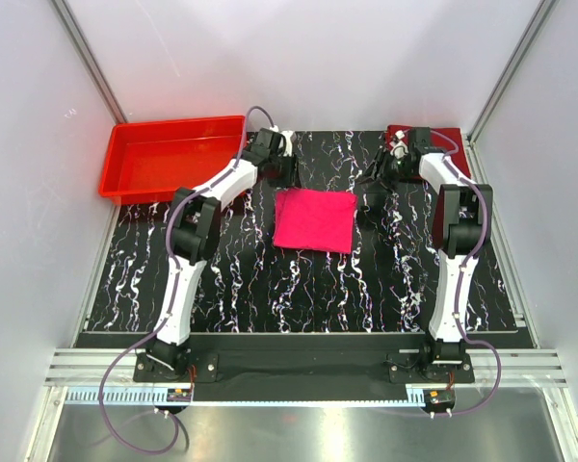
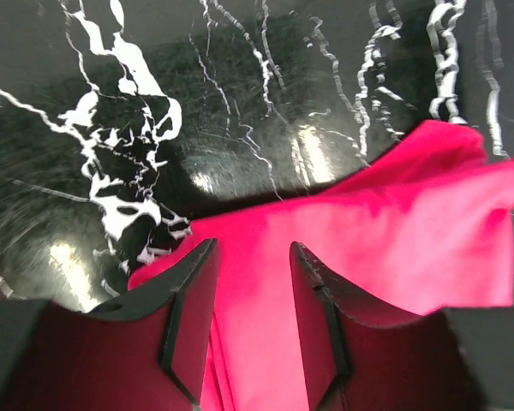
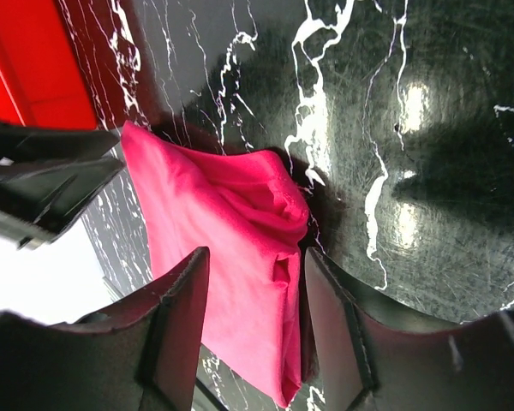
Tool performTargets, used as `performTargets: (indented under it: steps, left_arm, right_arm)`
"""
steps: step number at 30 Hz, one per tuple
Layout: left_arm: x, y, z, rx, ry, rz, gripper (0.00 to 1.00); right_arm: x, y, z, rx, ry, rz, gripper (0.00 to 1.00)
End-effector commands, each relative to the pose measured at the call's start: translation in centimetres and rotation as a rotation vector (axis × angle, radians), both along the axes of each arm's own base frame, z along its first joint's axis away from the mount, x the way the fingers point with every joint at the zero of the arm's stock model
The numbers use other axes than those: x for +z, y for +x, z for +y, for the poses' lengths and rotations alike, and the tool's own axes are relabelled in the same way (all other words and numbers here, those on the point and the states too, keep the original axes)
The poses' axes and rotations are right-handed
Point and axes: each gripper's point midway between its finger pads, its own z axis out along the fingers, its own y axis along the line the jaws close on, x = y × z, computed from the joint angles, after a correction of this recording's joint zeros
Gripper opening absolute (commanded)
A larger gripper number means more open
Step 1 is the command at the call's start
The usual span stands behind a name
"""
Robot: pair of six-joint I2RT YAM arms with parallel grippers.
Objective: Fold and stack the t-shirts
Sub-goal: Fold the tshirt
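1. Now, the left gripper: its black, wedge-shaped jaws stand apart, with smooth bright cloth showing in the gap between them.
2. That cloth is the magenta-pink t-shirt. It is soft and plain, and its near edge runs under the jaws in layered folds.
3. Over to the right gripper: its jaws are also spread. A bunched, rumpled edge of the same pink shirt lies in the gap, but I cannot tell whether either jaw touches the fabric.
4. From above, the pink shirt is a neat, roughly square folded pad lying flat at mid-table. The left gripper is at its far left corner and the right gripper is at its far right side.
5. The table is glossy black with white marble-like veins, and lamp glare shines off it in both wrist views.
6. Further out, a rigid bright red plastic tray, rectangular with raised walls, sits at the far left corner.
7. At the far right corner lies the maroon-red t-shirt, a dark flat patch partly hidden behind the right arm.
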Motion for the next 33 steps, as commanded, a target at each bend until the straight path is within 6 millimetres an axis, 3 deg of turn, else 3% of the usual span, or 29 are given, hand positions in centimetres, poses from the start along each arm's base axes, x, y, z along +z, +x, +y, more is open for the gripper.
performTargets:
  steps: [1, 7, 13, 15, 20, 25, 33]
  left_arm:
    - [1.1, 2.8, -0.4, 0.026, -0.017, -0.092, 0.45]
    - [-0.1, 2.9, 0.1, 0.049, 0.023, -0.094, 0.5]
    - [1.3, 2.6, 0.5, 0.071, 0.043, -0.143, 0.6]
    - [0.8, 2.5, 0.5, 0.065, 0.041, -0.129, 0.6]
    - [-0.5, 2.3, -0.6, 0.029, 0.011, -0.08, 0.51]
    - [0.0, 2.5, -1.1, 0.021, -0.02, -0.085, 0.4]
    - [1.2, 2.9, -1.4, 0.018, -0.055, -0.092, 0.31]
  right_arm:
    - [0.4, -0.2, 1.0, 0.04, 0.016, -0.033, 0.55]
    - [-0.4, -0.6, 1.7, 0.053, 0.026, -0.023, 0.53]
    - [-0.8, -0.5, 1.9, 0.057, 0.023, -0.019, 0.52]
    - [-0.8, -0.4, 2.0, 0.059, 0.026, -0.019, 0.5]
    - [-0.9, -0.2, 2.2, 0.057, 0.032, -0.016, 0.47]
    - [-0.9, -0.4, 2.2, 0.068, 0.023, -0.01, 0.44]
    - [-0.4, -1.1, 2.2, 0.098, 0.001, -0.021, 0.5]
